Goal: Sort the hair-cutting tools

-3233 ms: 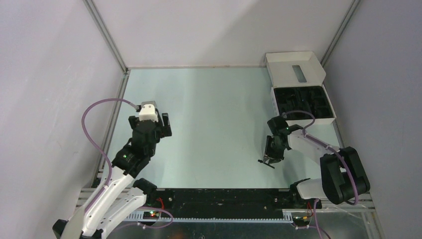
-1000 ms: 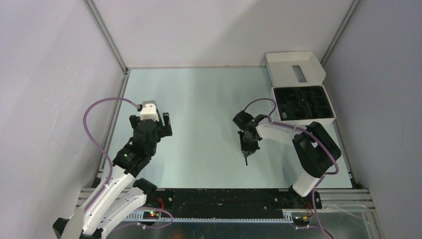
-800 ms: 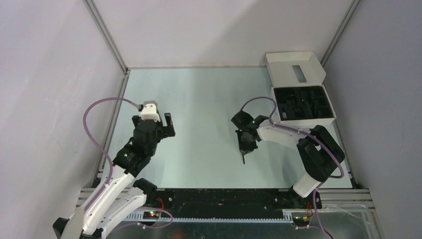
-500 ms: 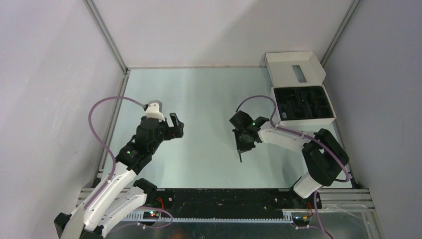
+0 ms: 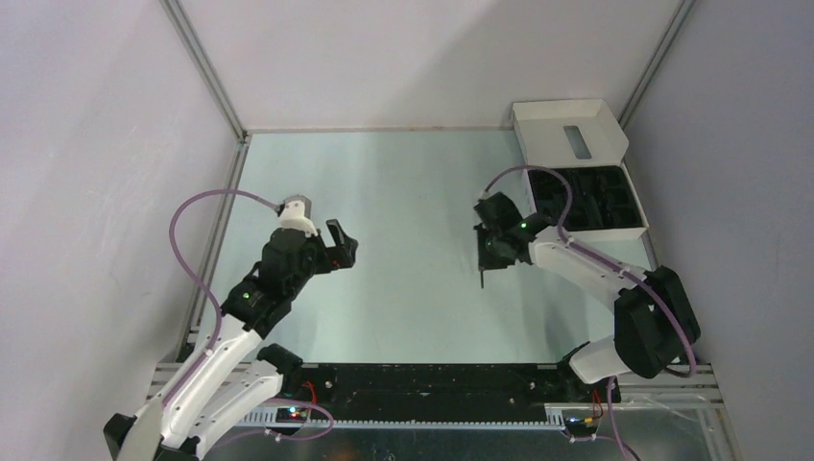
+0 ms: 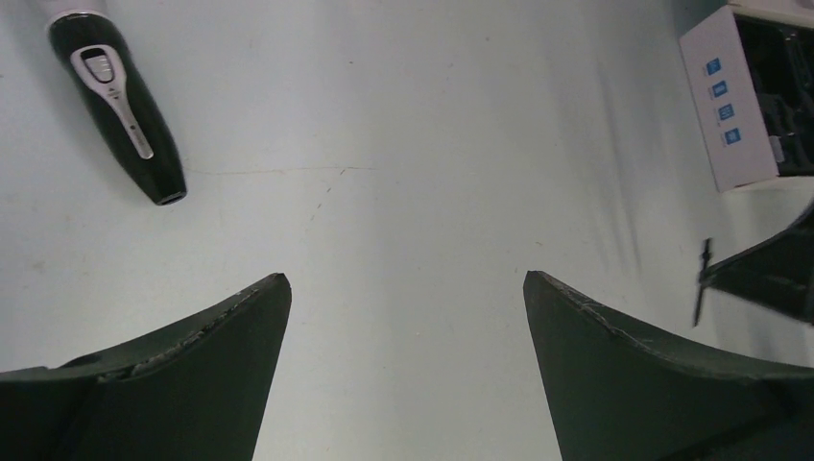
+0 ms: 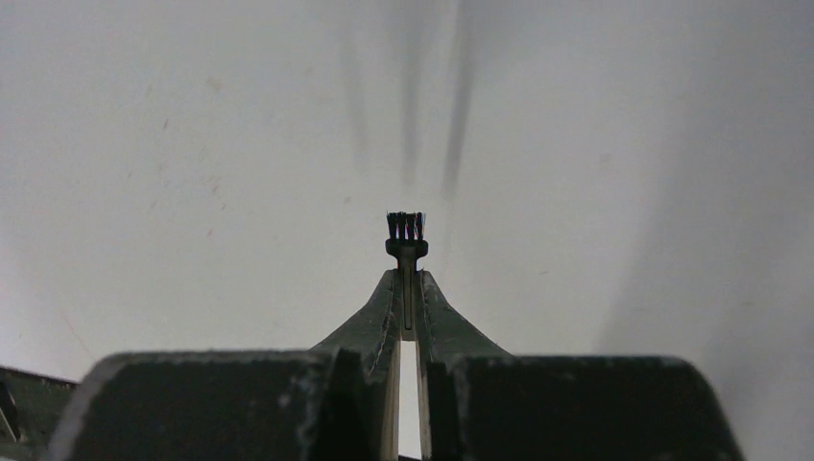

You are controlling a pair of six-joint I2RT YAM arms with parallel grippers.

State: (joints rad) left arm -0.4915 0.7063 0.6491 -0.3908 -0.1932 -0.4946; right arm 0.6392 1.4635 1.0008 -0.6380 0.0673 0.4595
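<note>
The right claw (image 7: 407, 284) pinches a thin black bristle-tipped stick brush (image 7: 406, 229).

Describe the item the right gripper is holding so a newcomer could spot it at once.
Start at the white box at the table's far right corner; nearer and left of it, the right gripper is shut on a thin black stick brush. It is slim, with a small bristle tuft at its tip, unlike the chunky silver-and-black clipper lying on the table.

Black hair clipper (image 6: 115, 110) with silver-grey strip lies flat on table (image 6: 432, 144). Thin black stick brush (image 7: 406, 229) is pinched in right gripper (image 7: 407, 284), bristles out.
</note>
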